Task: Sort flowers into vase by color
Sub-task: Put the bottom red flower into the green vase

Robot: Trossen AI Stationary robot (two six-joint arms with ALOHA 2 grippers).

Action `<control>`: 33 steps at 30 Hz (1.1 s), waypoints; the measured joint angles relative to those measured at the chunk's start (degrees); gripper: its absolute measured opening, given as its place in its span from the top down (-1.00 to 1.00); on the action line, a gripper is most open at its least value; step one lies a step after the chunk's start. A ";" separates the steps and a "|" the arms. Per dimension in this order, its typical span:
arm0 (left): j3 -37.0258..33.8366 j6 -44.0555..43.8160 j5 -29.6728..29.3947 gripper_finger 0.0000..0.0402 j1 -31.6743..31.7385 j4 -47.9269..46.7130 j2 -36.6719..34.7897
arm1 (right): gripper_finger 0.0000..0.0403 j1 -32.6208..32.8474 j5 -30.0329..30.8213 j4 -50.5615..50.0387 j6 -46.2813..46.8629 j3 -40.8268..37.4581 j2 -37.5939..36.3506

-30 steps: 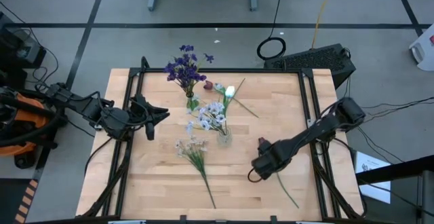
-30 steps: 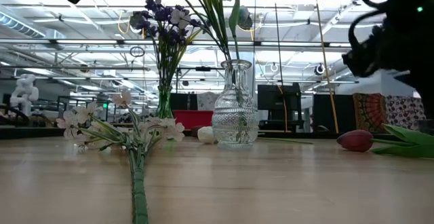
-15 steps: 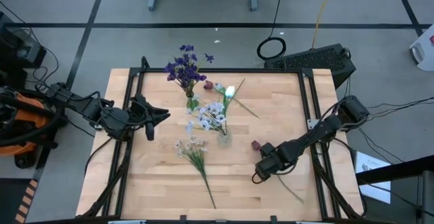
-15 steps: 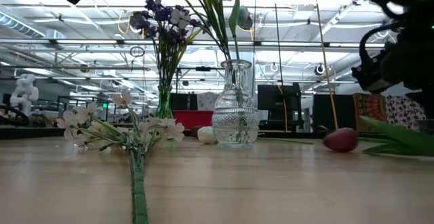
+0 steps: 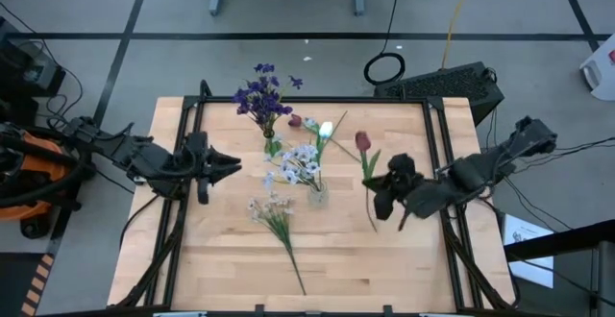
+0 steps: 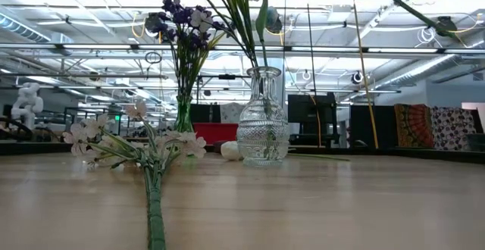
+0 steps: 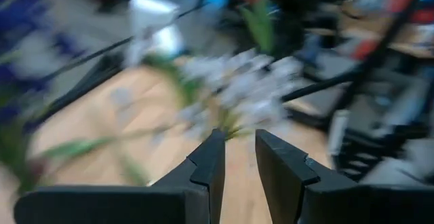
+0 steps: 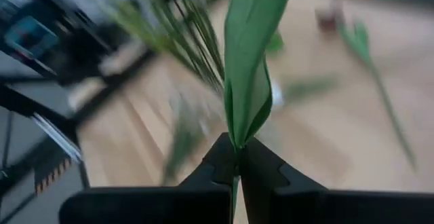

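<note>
My right gripper (image 5: pixel 396 184) is pinched on the stem of a red tulip (image 5: pixel 362 142), fingers pressed together right where the leaf springs out, so the flower does not swivel as I carry it. It hangs clear of the worktop (image 5: pixel 231 259), well to the right of the glass vase (image 5: pixel 316 194), its bud pointing toward the far edge and the loose stem end trailing toward the near edge. That vase holds pale sprays; the purple bunch (image 5: pixel 259 97) stands in another beyond it, so I judge the red one belongs elsewhere. A red bud and a white tulip (image 5: pixel 325 130) lie just behind the glass vase, and a pale spray (image 5: pixel 274 211) lies in front of it. My left gripper (image 5: pixel 223 166) waits left of the vase, fingers (image 7: pixel 207 166) part-spread and holding nothing.
</note>
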 joint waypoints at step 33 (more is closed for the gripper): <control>8.55 14.49 10.69 0.56 0.00 19.12 12.50 | 1.00 -19.14 -35.48 24.30 -45.93 54.24 42.10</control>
